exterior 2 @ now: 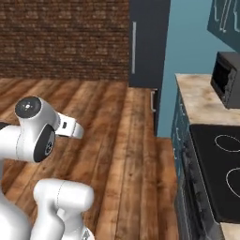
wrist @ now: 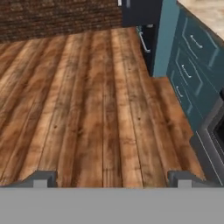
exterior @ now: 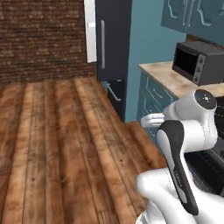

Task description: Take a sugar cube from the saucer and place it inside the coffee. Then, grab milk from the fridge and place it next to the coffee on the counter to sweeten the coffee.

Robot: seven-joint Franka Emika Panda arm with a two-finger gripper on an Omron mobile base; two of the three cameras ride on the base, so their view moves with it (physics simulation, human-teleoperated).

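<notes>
Facing a tall dark-fronted fridge (exterior: 111, 48) with a long pale bar handle, standing open at the end of the teal cabinet run, the white Franka arm holds its two-finger gripper (wrist: 112, 177) over bare wooden plank floor (wrist: 87, 109), well short of the appliance. In the hand view the two small dark finger tips stand far apart at the bottom corners, the jaws spread about as wide as they go, with nothing between them and nothing touched. The beige-brown marbled stone counter (exterior: 168, 76) runs along the right, carrying a dark boxy microwave (exterior: 197, 61), and a black stovetop (exterior 2: 218, 168) lies nearer the base. The milk carton, presumably inside the open fridge, cannot be seen from here, nor can the coffee cup, saucer or sugar cube, so whether the cube has already gone into the cup cannot be told. Judged from the task alone, a small carton would be light but thin-walled and smooth, liable to dent or slip under a hard squeeze; a grip across its flat sides at mid-height, below the gabled top, looks the safest hold. The door itself would likely not have to be pulled first by its vertical bar handle (exterior 2: 134, 47), a rigid and easy thing to hook.
</notes>
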